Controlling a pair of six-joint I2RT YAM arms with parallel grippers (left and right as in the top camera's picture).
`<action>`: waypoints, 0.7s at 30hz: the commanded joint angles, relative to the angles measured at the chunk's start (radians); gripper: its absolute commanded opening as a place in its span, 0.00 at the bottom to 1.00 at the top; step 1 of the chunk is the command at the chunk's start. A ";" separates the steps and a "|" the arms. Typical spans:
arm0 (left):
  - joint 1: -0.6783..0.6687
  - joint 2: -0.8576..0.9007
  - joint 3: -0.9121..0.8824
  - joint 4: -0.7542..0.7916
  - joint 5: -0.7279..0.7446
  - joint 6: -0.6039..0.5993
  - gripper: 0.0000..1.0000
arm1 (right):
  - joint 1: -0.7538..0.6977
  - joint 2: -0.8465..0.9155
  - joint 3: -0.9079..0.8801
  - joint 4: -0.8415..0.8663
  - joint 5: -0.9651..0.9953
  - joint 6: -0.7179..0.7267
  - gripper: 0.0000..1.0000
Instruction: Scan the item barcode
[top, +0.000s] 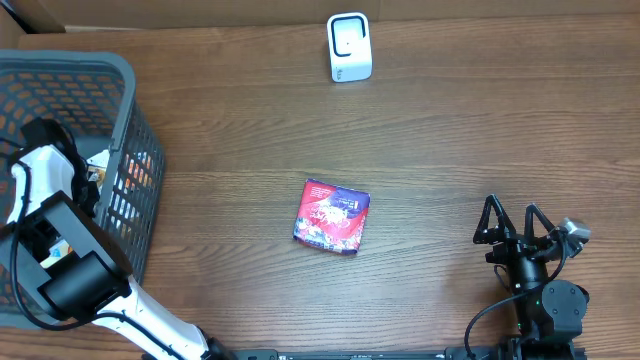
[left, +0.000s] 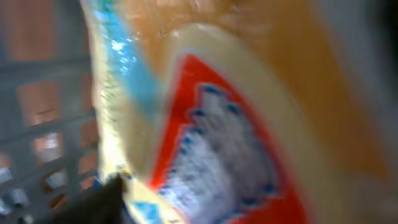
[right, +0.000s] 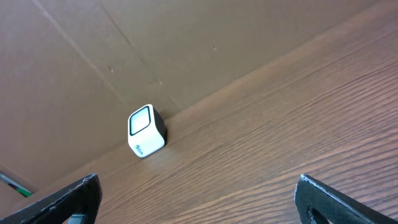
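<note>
Left hand (top: 85, 172) reaches inside grey basket (top: 120, 75), against blurred orange packet (left: 249, 124); grip state cannot be told. Right hand (top: 513, 222) released, fingers wide apart.

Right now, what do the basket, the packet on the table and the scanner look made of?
Basket: grey moulded plastic, matte, with open lattice walls.
Packet: thin printed film, probably plastic; slightly shiny, and the surface looks creased.
Scanner: smooth white casing with rounded corners, likely hard plastic.
</note>
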 joint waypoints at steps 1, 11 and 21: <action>0.026 0.000 -0.039 0.039 0.090 0.082 1.00 | 0.008 -0.008 -0.010 0.008 0.009 -0.006 1.00; 0.093 0.000 -0.149 0.189 0.095 0.130 0.91 | 0.008 -0.008 -0.010 0.008 0.009 -0.006 1.00; 0.130 0.000 -0.211 0.258 0.110 0.126 0.04 | 0.008 -0.008 -0.010 0.008 0.009 -0.006 1.00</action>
